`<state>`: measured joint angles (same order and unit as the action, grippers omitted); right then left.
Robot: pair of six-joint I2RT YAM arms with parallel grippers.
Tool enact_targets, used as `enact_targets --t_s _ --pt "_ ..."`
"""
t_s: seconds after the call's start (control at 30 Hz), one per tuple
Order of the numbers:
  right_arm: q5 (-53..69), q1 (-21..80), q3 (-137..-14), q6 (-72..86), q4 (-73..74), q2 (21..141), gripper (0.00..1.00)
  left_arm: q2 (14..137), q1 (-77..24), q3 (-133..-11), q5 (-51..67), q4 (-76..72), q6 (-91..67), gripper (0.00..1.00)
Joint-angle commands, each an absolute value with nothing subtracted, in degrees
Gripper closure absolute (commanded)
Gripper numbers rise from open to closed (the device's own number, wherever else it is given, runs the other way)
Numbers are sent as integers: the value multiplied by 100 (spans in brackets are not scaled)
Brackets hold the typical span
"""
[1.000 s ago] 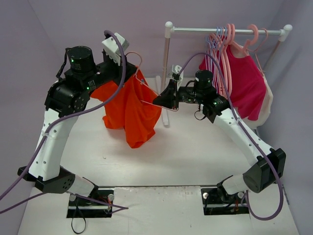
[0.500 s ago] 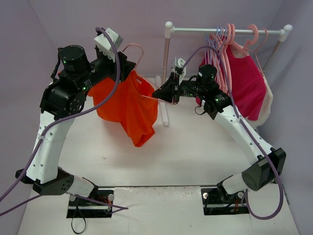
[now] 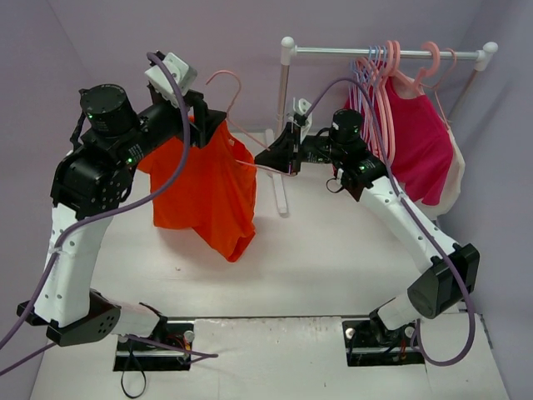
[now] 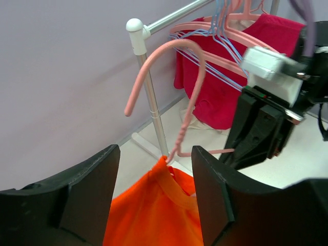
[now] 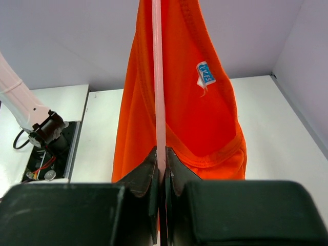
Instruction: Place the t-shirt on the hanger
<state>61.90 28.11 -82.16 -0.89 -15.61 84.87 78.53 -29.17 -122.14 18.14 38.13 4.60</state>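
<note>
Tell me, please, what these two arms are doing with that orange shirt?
They are putting the orange t-shirt on a pale pink hanger. The right gripper is shut on one arm of the hanger and holds it in the air, with the shirt hanging from it. The hook and the gripped arm stick out of the neck opening. The left gripper is open, its fingers either side of the collar, gripping nothing.

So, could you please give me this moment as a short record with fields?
hanger: pale pink, one arm gripped
t-shirt: orange, draped from the hanger, hook rising out of its collar
left pincer: open, either side of the collar
right pincer: shut on the hanger
rack: behind, holding magenta shirt and spare hangers
</note>
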Motion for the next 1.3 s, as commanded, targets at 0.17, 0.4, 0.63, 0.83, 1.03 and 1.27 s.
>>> enact_targets --t_s 0.17,0.4,0.63,0.83,1.03,1.27 --pt "6263 2786 -8153 -10 -2305 8604 100 7130 -2886 -11830 1960 3706 933 44" --pt "6442 2790 -7833 -84 -2303 8462 100 7115 -2033 -11445 3038 4772 1550 39" --pt "6562 2855 -7420 -77 -2303 8281 100 7334 -1670 -11481 3542 5297 2536 39" --pt "6559 2990 -7079 -48 -2294 8044 100 7710 -1585 -11871 3963 5853 3023 39" --pt "6614 3048 -7022 0 -2294 7943 100 7918 -1491 -11646 4201 6175 3347 39" --pt "6680 3059 -7058 0 -2294 7945 100 8033 -1328 -11400 4613 6328 3542 39"
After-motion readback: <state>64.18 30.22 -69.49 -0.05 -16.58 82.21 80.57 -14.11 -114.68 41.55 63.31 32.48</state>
